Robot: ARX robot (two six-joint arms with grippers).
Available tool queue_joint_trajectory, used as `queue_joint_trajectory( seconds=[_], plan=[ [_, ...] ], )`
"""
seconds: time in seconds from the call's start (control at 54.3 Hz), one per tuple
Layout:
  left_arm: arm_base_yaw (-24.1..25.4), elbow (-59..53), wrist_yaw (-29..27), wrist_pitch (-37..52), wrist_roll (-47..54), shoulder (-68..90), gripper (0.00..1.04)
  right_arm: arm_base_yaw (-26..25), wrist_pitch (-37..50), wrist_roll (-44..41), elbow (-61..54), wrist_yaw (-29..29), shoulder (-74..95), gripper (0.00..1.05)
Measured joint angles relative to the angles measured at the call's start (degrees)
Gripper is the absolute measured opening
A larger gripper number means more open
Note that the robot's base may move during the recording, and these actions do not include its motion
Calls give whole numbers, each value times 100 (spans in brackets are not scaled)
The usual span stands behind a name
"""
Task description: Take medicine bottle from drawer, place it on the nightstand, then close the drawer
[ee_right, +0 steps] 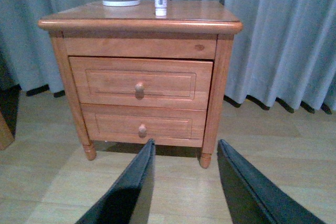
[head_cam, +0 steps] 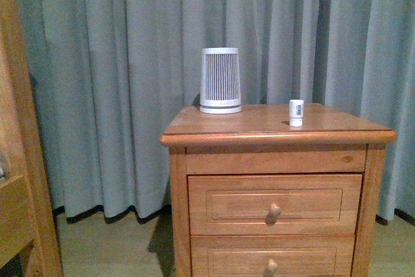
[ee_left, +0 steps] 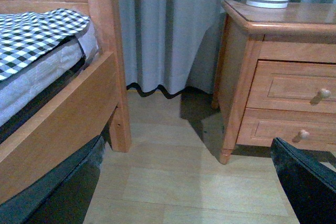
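Note:
The tiny white medicine bottle [head_cam: 296, 112] stands upright on the nightstand [head_cam: 259, 135] top, near its front right; the right wrist view also catches the bottle [ee_right: 160, 2]. The upper drawer [head_cam: 275, 204] is shut flush, its round knob facing me; it also shows as the drawer [ee_right: 140, 83] and the drawer [ee_left: 296, 86]. My right gripper [ee_right: 185, 148] hangs open low over the floor, in front of the nightstand [ee_right: 223, 66], holding nothing. My left gripper [ee_left: 186, 148] is open wide above the floor between bed and nightstand [ee_left: 239, 56], empty.
A larger ribbed white-grey cylinder [head_cam: 220, 80] stands at the back left of the top. The lower drawer [ee_right: 143, 124] is shut too. A wooden bed frame [ee_left: 73, 108] with a checked cover lies left of the nightstand. Grey curtains [head_cam: 117, 82] hang behind.

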Motion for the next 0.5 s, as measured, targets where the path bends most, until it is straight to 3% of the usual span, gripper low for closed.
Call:
queue_joint_trajectory(
  seconds=[0.331, 0.497],
  plan=[
    [0, 0, 0, 0, 0, 0, 98, 0, 0, -2, 0, -2, 0, 104],
    [0, 0, 0, 0, 0, 0, 98, 0, 0, -4, 0, -2, 0, 104]
  ],
)
